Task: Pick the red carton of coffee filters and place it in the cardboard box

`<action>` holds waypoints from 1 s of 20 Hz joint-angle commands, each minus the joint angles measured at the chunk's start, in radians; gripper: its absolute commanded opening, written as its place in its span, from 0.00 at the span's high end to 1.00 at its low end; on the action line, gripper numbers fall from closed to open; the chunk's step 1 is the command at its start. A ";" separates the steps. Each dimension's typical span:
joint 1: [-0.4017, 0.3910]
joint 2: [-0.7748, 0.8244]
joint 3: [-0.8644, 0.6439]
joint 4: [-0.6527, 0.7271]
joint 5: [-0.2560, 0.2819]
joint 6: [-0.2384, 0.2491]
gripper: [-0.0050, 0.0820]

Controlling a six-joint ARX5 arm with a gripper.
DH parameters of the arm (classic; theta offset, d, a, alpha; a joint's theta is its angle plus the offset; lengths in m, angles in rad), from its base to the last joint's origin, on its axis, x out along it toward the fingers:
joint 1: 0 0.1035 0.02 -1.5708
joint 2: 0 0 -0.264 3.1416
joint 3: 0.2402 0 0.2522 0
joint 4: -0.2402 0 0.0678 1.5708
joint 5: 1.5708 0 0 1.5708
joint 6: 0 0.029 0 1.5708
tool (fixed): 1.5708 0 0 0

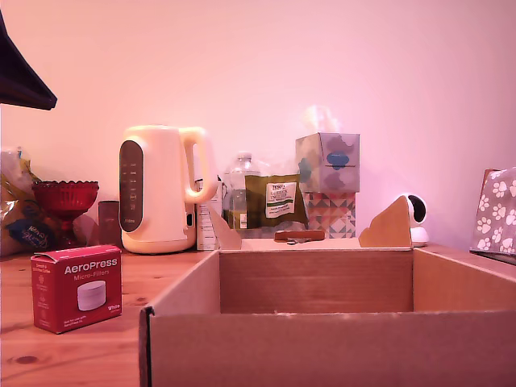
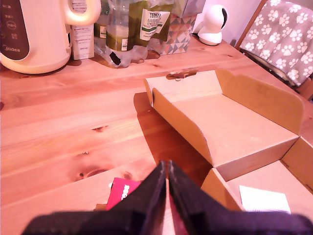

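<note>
Red printed cardboard, so the small red AeroPress filter carton (image 1: 76, 288) is probably light and a bit crushable, matte enough not to slip. It stands on the wooden table (image 1: 89, 355), near the big brown corrugated cardboard box (image 1: 322, 322), off to the exterior view's left. The black claw (image 2: 167, 169) hangs above it, pinched closed on nothing. I'd grab across the two narrow side faces, low-ish, gently; squeezing the wide front face would probably dent it.

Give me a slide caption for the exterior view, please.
Red carton of coffee filters stands on the wooden table, beside the open cardboard box.
</note>
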 commanded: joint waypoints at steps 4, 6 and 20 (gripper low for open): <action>-0.001 -0.008 0.006 0.005 0.013 0.023 0.97; -0.001 -0.008 0.006 0.005 0.018 0.023 0.97; -0.001 0.056 0.005 -0.102 0.015 0.215 0.73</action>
